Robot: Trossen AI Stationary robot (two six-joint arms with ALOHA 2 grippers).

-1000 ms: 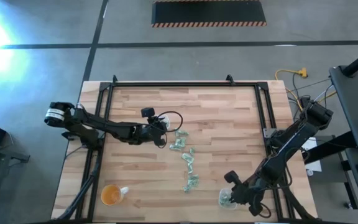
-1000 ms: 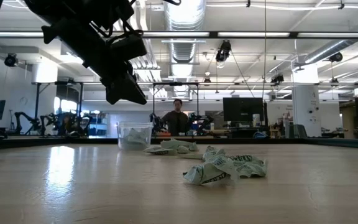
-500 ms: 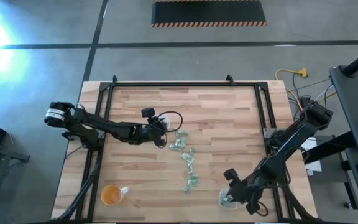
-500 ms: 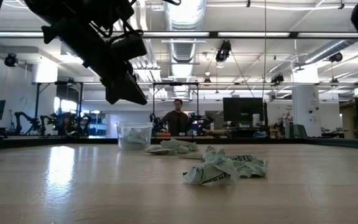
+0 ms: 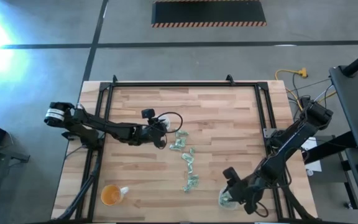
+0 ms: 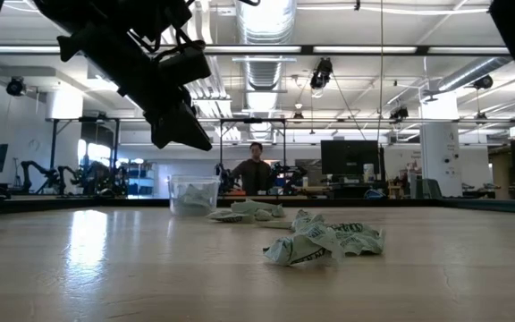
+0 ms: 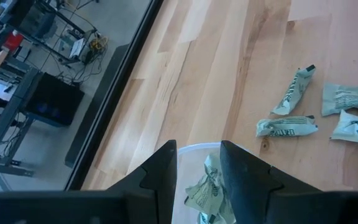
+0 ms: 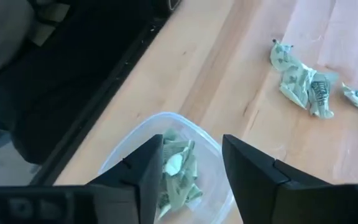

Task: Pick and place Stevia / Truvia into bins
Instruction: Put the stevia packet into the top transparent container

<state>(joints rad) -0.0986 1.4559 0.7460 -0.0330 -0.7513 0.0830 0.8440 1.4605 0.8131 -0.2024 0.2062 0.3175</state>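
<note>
Both pincers hang spread and empty over their bins: the left pincer (image 5: 161, 138) above a clear squarish plastic cup (image 7: 194, 180), the right pincer (image 5: 229, 198) above its twin (image 8: 166, 165), each cup holding pale green paper packets. Loose packets (image 5: 187, 158) trail lengthwise down the wooden counter (image 5: 216, 118) between the arms, nearest the left.

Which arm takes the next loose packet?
Left, probably. The left gripper hangs open over its bin, right beside the nearest loose packets. The right gripper, open over its own bin, sits slightly farther off.

The printing on the packets (image 7: 288, 127) is too small to read.
</note>
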